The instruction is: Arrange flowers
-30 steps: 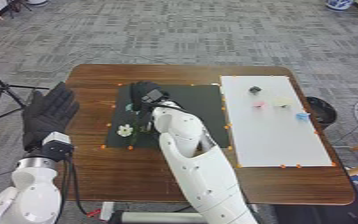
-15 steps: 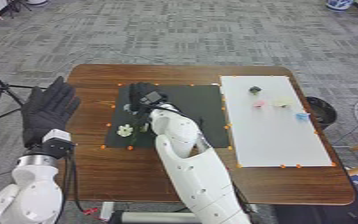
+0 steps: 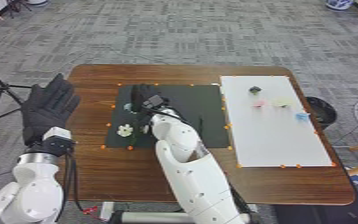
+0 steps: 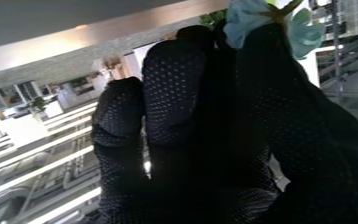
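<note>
Right hand: black fabric glove (image 3: 143,93), knit dotted with fine perforations, over the dark mat; thumb brought up to the fingers, pinching a flower at the tips.
Flower in grip: light blue, with broad, soft, rounded petals (image 4: 243,22) and a yellowish-green star-shaped base, set right at the thumb tip; small green leaf (image 4: 213,18) just beside the fingers.
Right arm: white, smooth, rounded shell (image 3: 193,172), running from the hand back toward the robot.
White flower: open-petalled, ragged round outline (image 3: 125,130), lying on the mat, nearer the robot than the right hand and slightly to its left.
Mat: matte black rectangle (image 3: 184,97), beneath the right hand, small orange markers (image 3: 130,148) along its edges.
Table: brown wood, visible grain, rounded corners (image 3: 100,172), around and under the mat.
Left hand: black fabric glove (image 3: 48,107), well to the left of the right hand, fingers straight, nothing held.
White panel: smooth, flat rectangle (image 3: 282,145), to the right of the right hand, beyond the mat's edge.
Pieces on panel: one black (image 3: 254,89), one pink (image 3: 259,103), one cream (image 3: 282,101), one light blue (image 3: 302,116); small and irregular, exact form too small to tell.
Bin: round, black (image 3: 327,114), past the panel, off the table's right side.
Floor: grey carpet, woven-look patchwork texture (image 3: 184,40), farthest out.
</note>
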Controlling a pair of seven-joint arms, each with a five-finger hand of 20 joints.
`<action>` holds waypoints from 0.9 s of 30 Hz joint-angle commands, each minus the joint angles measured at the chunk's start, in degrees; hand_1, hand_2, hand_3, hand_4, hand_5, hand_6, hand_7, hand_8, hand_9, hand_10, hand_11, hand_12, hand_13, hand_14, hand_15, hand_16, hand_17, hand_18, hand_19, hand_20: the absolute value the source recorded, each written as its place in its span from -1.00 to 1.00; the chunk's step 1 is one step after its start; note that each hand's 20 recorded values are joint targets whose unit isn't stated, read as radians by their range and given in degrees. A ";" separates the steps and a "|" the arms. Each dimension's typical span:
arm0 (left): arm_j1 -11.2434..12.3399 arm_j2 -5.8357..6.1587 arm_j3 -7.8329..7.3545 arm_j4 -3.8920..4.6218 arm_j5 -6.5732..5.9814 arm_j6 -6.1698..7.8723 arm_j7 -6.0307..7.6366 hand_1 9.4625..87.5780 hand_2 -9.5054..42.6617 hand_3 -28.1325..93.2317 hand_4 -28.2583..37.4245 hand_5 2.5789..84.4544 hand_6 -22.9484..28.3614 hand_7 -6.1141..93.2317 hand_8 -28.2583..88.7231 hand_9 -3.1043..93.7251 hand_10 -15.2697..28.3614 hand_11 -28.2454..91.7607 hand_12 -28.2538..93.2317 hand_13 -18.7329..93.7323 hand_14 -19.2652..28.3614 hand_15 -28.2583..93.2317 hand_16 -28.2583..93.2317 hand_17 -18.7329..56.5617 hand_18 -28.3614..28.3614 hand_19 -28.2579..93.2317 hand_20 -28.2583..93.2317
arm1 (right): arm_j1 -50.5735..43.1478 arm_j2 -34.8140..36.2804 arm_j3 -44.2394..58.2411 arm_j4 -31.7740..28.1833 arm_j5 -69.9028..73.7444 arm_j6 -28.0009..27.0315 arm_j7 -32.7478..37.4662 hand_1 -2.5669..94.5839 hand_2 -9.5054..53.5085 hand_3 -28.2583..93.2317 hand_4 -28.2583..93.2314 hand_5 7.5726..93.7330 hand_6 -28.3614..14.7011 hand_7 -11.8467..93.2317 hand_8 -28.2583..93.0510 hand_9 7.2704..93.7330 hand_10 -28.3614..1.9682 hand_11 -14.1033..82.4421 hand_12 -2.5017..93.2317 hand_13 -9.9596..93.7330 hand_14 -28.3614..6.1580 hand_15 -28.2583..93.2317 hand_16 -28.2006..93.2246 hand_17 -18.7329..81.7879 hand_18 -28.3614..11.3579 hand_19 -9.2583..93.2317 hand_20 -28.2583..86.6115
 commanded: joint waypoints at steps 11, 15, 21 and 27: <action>1.69 -0.54 -1.21 -0.66 -1.04 -0.54 1.39 -0.60 -0.01 0.57 -1.00 -0.07 0.21 -0.74 -0.65 -0.30 0.31 -0.30 -0.44 -0.24 0.26 -0.37 -0.60 -0.66 0.45 0.00 -0.43 | 2.06 1.63 -2.22 0.06 -22.61 -7.43 6.14 0.16 -0.99 0.60 -0.96 0.44 0.19 -0.40 -0.56 0.42 0.02 -0.40 -0.63 0.56 0.12 0.48 -0.08 0.19 -0.65 0.86 0.09; 1.76 -0.73 -1.24 -0.61 -0.99 -0.75 1.25 -0.60 -0.01 0.58 -1.00 -0.06 0.22 -0.74 -0.65 -0.30 0.32 -0.29 -0.44 -0.24 0.27 -0.36 -0.60 -0.66 0.46 0.00 -0.42 | 2.83 1.35 -1.89 0.92 -21.72 -6.82 8.36 0.14 -1.00 0.61 -0.95 0.44 0.17 -0.42 -0.55 0.41 -0.03 -0.40 -0.63 0.56 0.10 0.49 -0.08 0.20 -0.67 0.87 0.09; 2.15 -0.89 -1.52 -0.76 -0.97 -0.61 1.18 -0.60 -0.01 0.57 -1.00 -0.05 0.22 -0.74 -0.65 -0.29 0.33 -0.28 -0.44 -0.24 0.28 -0.35 -0.60 -0.66 0.46 0.01 -0.42 | 3.51 1.86 -1.94 1.14 -20.40 -6.73 9.75 0.11 -1.00 0.63 -0.95 0.42 0.15 -0.45 -0.55 0.40 -0.08 -0.40 -0.64 0.56 0.10 0.49 -0.09 0.20 -0.68 0.88 0.08; 2.55 -1.10 -1.75 -0.92 -1.10 -0.52 1.09 -0.59 -0.02 0.57 -1.00 -0.04 0.22 -0.73 -0.65 -0.28 0.34 -0.27 -0.43 -0.23 0.31 -0.33 -0.60 -0.67 0.47 0.02 -0.42 | 3.70 2.32 -2.68 -0.10 -16.64 -8.57 11.18 0.05 -1.00 0.68 -0.94 0.39 0.15 -0.48 -0.60 0.36 -0.11 -0.41 -0.64 0.56 0.10 0.49 -0.09 0.20 -0.69 0.89 0.06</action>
